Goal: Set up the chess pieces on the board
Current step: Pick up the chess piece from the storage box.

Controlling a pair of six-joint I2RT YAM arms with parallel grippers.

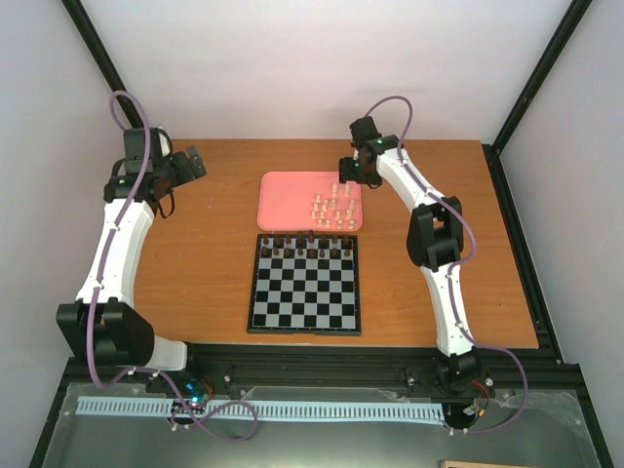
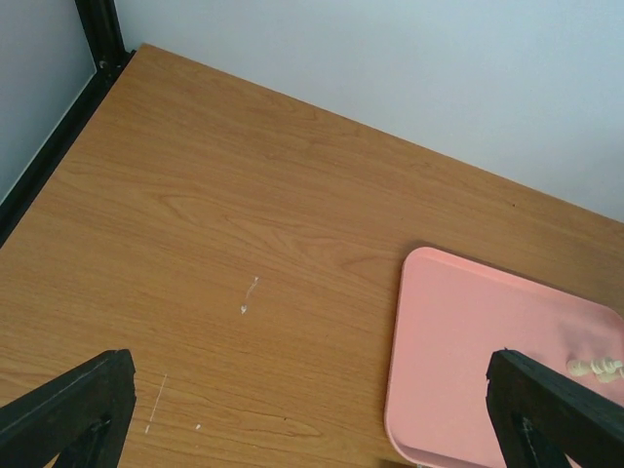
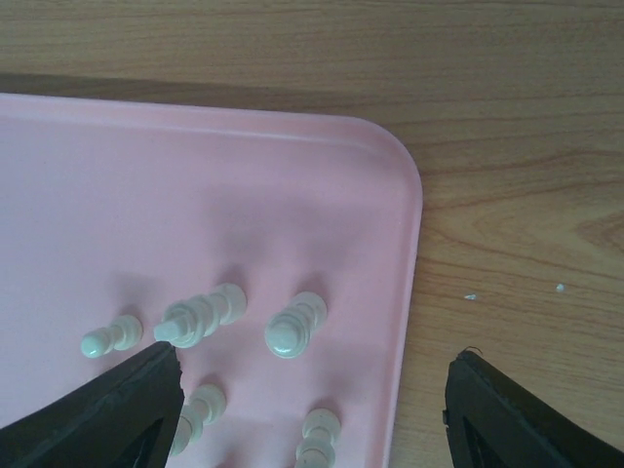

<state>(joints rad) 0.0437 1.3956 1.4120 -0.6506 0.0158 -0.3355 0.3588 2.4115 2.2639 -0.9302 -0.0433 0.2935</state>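
On the pink tray (image 1: 288, 200), toward its right half, the cream-white chess pieces (image 1: 331, 205) stood bunched, seemingly parked there as a stock to pick from. None stood on the board (image 1: 304, 292) yet. The board lay just nearer than the tray, with dark pieces (image 1: 307, 249) lining its far rows. The right gripper (image 3: 322, 419) hovered over the tray's right corner, jaws apart and empty, probably lining up a pick. The left gripper (image 2: 312, 429), also spread wide and holding nothing, hung over the table (image 2: 244, 214), left of the tray.
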